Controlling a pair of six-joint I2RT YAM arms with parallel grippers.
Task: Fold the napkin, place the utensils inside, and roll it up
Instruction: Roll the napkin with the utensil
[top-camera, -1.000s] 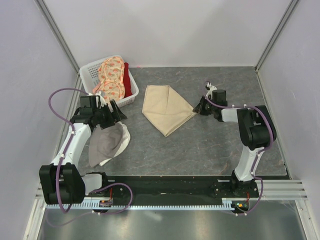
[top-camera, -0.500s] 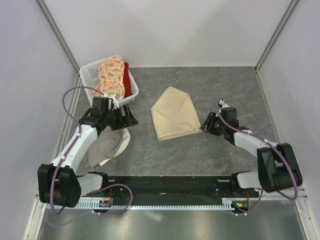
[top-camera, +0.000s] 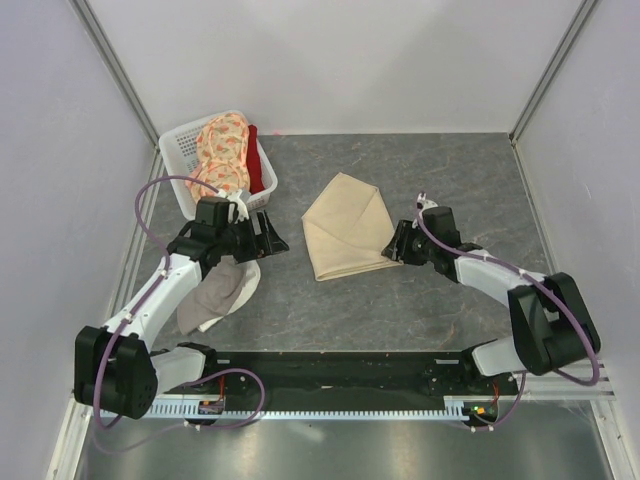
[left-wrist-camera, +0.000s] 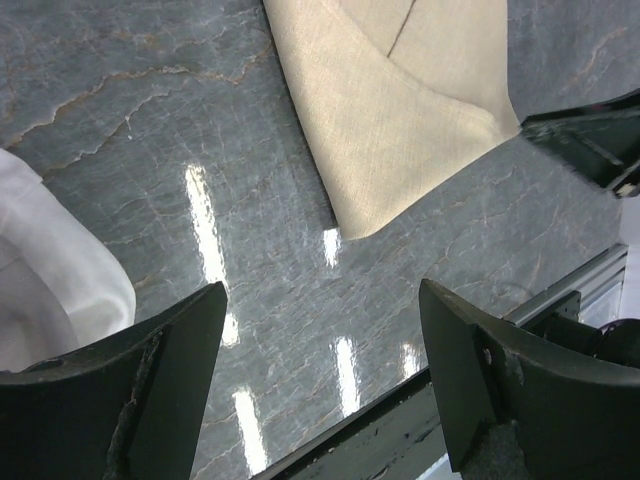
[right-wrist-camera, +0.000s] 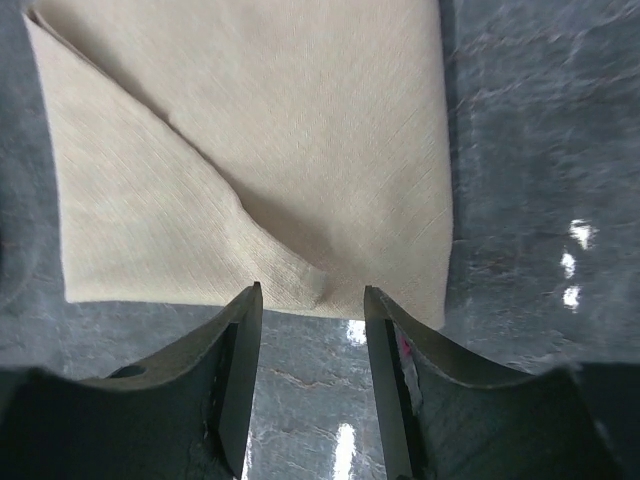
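The beige napkin (top-camera: 348, 228) lies folded on the grey table, one flap laid diagonally over the rest (right-wrist-camera: 250, 150). My right gripper (top-camera: 393, 245) is at its right edge, low over the table. It is open (right-wrist-camera: 311, 292), and the napkin's hem lies just past its tips with nothing between the fingers. My left gripper (top-camera: 270, 239) hovers left of the napkin, wide open (left-wrist-camera: 322, 290) over bare table, with the napkin's near corner (left-wrist-camera: 400, 110) ahead of it. The utensils are out of view.
A white basket (top-camera: 180, 140) holding an orange floral cloth (top-camera: 222, 145) and a red cloth (top-camera: 258, 160) stands at the back left. A grey-and-white cloth (top-camera: 215, 290) lies under my left arm. White walls enclose the table.
My right gripper has opened and let go of the napkin, which now lies folded a little further right and nearer. My left gripper has moved right toward the napkin.
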